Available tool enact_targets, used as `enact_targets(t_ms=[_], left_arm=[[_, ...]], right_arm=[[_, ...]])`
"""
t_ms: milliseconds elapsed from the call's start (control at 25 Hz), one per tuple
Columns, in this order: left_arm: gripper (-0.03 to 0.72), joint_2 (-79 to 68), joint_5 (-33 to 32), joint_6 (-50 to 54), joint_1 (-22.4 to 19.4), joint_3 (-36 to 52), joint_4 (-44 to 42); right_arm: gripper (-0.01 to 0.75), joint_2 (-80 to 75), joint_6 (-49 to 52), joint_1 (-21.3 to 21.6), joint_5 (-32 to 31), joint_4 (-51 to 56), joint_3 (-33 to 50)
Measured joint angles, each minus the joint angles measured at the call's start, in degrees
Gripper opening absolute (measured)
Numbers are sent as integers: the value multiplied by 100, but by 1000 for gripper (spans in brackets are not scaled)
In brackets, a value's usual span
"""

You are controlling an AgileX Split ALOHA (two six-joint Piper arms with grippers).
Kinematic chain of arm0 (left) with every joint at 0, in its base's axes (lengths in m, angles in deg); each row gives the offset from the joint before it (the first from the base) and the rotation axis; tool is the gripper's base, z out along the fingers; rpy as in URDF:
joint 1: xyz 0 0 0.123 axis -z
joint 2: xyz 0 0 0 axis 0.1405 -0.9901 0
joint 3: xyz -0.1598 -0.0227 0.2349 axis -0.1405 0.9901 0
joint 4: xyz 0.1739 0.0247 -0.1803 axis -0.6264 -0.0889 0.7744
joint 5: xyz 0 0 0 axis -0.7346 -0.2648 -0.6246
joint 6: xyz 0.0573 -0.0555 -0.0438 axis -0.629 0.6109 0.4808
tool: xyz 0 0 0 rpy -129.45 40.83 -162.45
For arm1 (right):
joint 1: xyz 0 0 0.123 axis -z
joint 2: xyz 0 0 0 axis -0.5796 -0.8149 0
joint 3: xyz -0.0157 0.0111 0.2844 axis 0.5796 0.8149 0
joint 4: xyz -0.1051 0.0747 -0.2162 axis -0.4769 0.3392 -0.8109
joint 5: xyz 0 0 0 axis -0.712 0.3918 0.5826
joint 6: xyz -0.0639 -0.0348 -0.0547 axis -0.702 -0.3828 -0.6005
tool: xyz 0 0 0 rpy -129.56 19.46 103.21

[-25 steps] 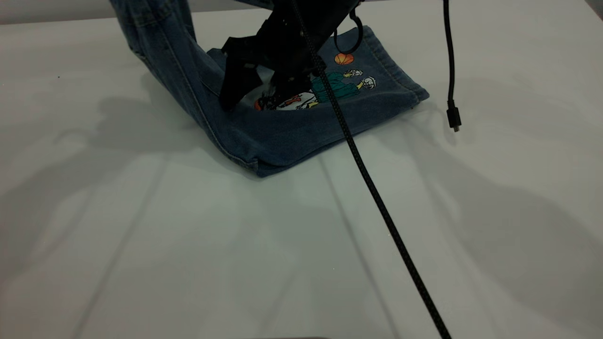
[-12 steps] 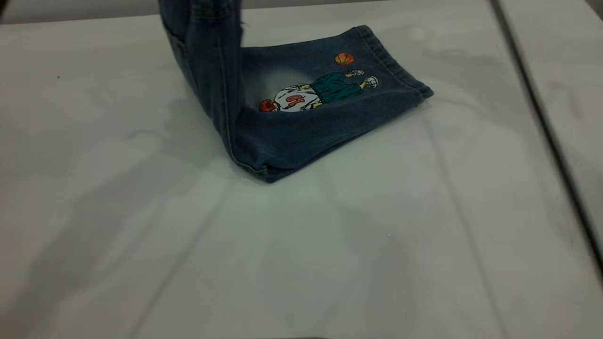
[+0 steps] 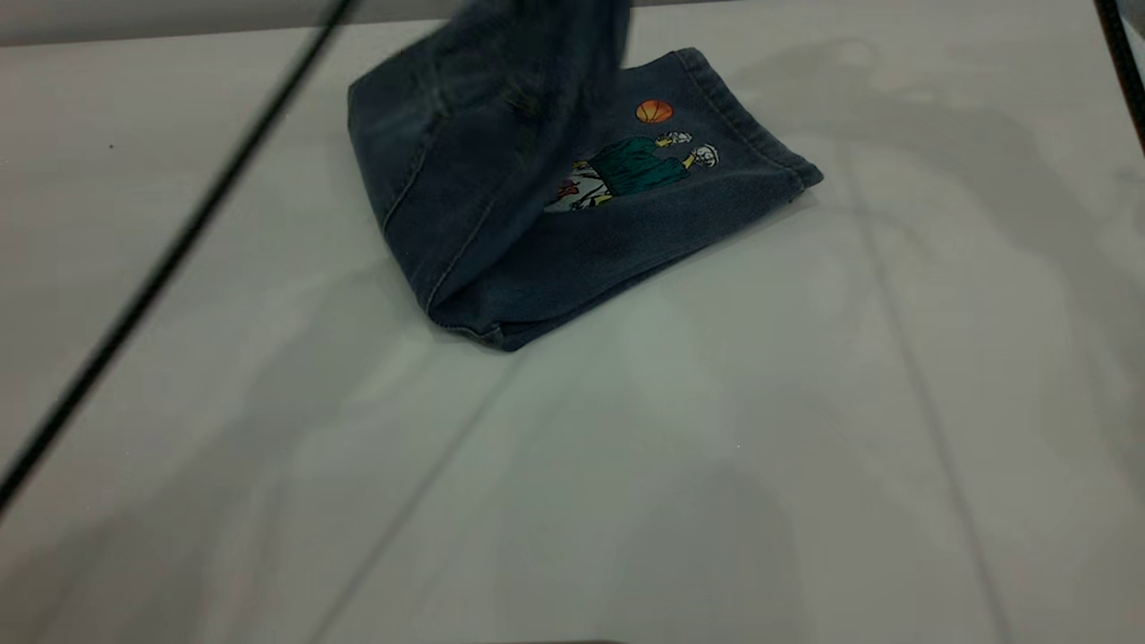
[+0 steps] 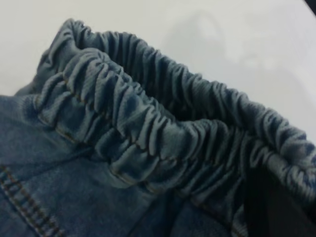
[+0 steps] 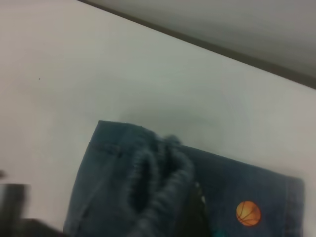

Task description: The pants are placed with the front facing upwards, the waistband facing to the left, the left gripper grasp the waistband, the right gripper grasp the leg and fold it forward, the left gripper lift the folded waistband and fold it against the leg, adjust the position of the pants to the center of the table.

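Note:
The blue denim pants point(image 3: 501, 224) lie folded lengthwise at the back of the white table point(image 3: 626, 465). The leg point(image 3: 698, 192) rests flat, hem to the right, with its cartoon print point(image 3: 640, 161) facing up. The waistband half is lifted and leans over the leg, its top running out of the exterior view. In the left wrist view the ruffled waistband point(image 4: 148, 128) fills the picture, and my left gripper point(image 4: 266, 197) is shut on it, one dark finger showing. The right wrist view looks down on the raised waistband point(image 5: 158, 173) and the basketball print point(image 5: 248, 213). My right gripper shows dark at its bottom left corner.
A black cable point(image 3: 170, 259) crosses the left side of the exterior view on a slant. Another dark cable point(image 3: 1123, 63) hangs at the top right corner. White tabletop stretches in front of the pants and to both sides.
The right arm has left the exterior view. The lifted waistband half swung from upright over to the right, now covering part of the cartoon print. A cable swept in at the left.

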Motion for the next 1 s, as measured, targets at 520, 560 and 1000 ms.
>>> enact_targets(t_ms=[520, 560, 1000], left_arm=[[225, -1446, -563, -598, 283, -1050, 148], [292, -1446, -622, -723, 283, -1064, 142], [647, -224, -1507, -197, -108, -1121, -1644]], right_arm=[[497, 0, -18, 0, 0, 0, 0], [497, 0, -18, 0, 0, 0, 0], [497, 0, -13, -6, -355, -264, 0]])
